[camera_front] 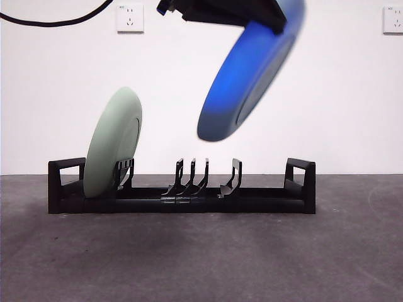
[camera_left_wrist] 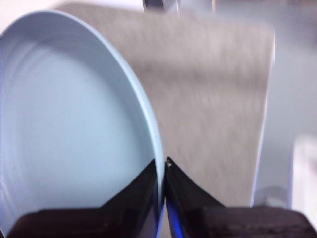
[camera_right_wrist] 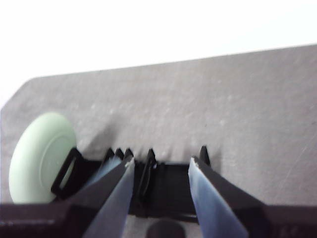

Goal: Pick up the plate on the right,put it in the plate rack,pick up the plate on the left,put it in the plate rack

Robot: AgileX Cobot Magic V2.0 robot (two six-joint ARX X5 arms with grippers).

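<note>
A blue plate [camera_front: 249,82] hangs tilted in the air above the middle of the plate rack [camera_front: 264,200]. My left gripper [camera_front: 267,20] comes in from the top and is shut on its upper rim. The left wrist view shows those jaws [camera_left_wrist: 163,164] pinching the edge of the blue plate [camera_left_wrist: 69,124]. A pale green plate [camera_front: 113,145] stands on edge in the rack's left end. My right gripper [camera_right_wrist: 161,166] is open and holds nothing. It hovers over the plate rack [camera_right_wrist: 168,183], with the green plate [camera_right_wrist: 37,156] off to one side.
Several upright prongs [camera_front: 192,177] in the rack's middle, and one further right [camera_front: 234,175], hold nothing. A loop handle [camera_front: 301,176] closes the right end. A white wall with sockets [camera_front: 130,17] lies behind the dark table [camera_front: 201,258], and a black cable hangs in front of the wall.
</note>
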